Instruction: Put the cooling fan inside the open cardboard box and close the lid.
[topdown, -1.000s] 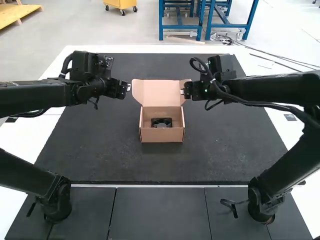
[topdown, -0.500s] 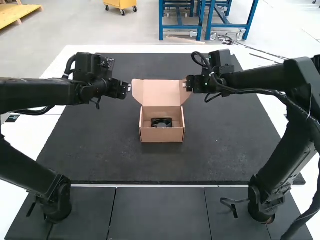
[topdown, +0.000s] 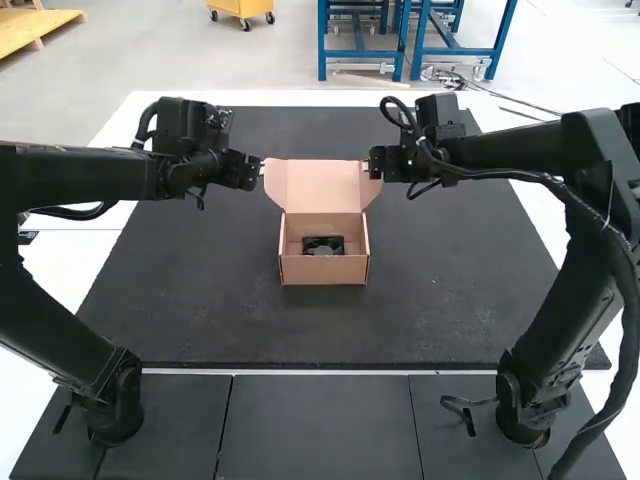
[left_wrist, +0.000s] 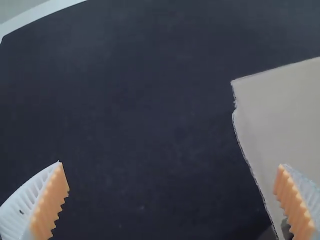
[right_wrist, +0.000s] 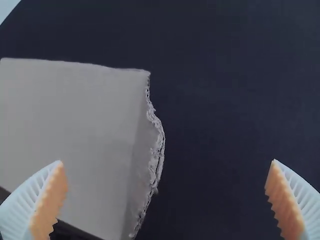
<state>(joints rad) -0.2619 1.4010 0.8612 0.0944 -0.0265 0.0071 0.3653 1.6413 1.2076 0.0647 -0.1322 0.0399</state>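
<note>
The small cardboard box (topdown: 324, 260) stands on the black mat with the black cooling fan (topdown: 323, 245) lying inside it. Its lid (topdown: 322, 184) stands up at the far side, with side tabs at both ends. My left gripper (topdown: 254, 175) hovers at the lid's left edge and is open; its orange pads (left_wrist: 49, 200) straddle bare mat and the lid's corner (left_wrist: 280, 135). My right gripper (topdown: 372, 172) is at the lid's right edge, also open, its pads (right_wrist: 47, 200) spread wide around the lid's torn edge (right_wrist: 152, 150).
The black mat (topdown: 200, 290) covers most of the table, with a white border (topdown: 50, 260) around it. Both arms stretch in from the sides above the mat's far half.
Both grippers have shifted slightly farther back and inward along the lid's side edges. The box and fan have not moved.
</note>
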